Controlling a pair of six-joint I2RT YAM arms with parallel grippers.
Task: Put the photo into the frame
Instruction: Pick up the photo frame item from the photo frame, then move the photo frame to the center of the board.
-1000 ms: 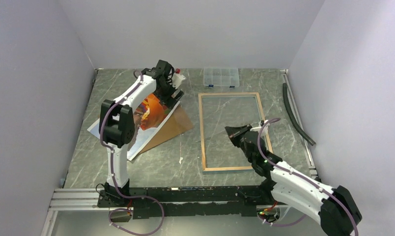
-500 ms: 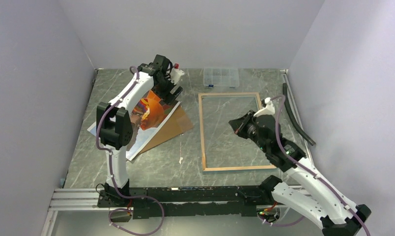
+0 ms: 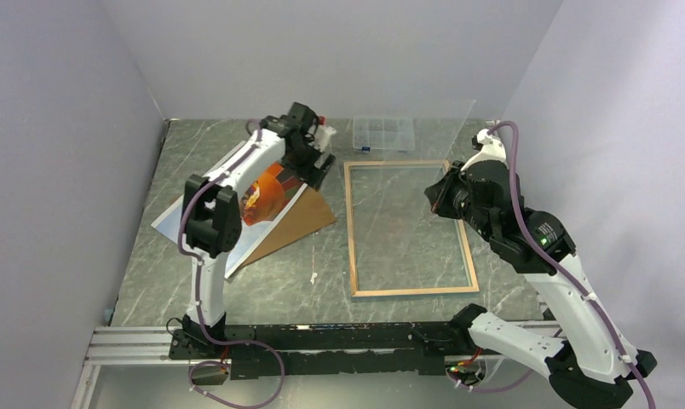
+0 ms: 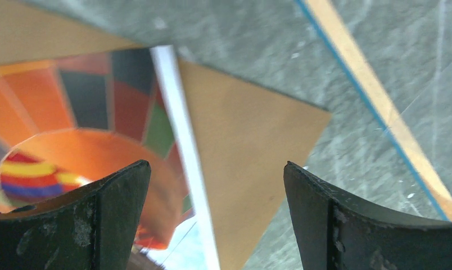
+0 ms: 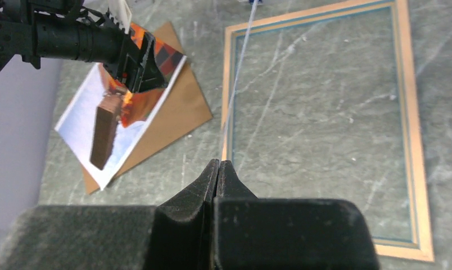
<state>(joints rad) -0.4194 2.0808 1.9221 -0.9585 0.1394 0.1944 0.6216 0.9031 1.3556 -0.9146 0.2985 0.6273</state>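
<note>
The photo [image 3: 267,194], an orange patchwork balloon print, lies at the left on a brown backing board [image 3: 305,220]. My left gripper [image 3: 313,166] hangs open just above the photo's right edge [image 4: 173,107] and the board [image 4: 240,163], holding nothing between its jaws [image 4: 217,166]. The frame [image 3: 352,230] lies flat in the middle with its tan side up. My right gripper [image 3: 437,194] is raised over the frame's right rail and is shut [image 5: 218,162] on a clear pane [image 5: 239,73]. The pane stands up edge-on from the jaws and shows only faintly in the top view [image 3: 448,136].
A clear compartment box [image 3: 383,134] sits at the back behind the frame. A black hose [image 3: 514,200] runs along the right edge of the table. A small white scrap [image 3: 313,276] lies in front of the backing board. Walls close in on three sides.
My right arm has risen and swung back and to the right, carrying the clear pane up off the frame. The left gripper has shifted slightly right over the photo's corner.
</note>
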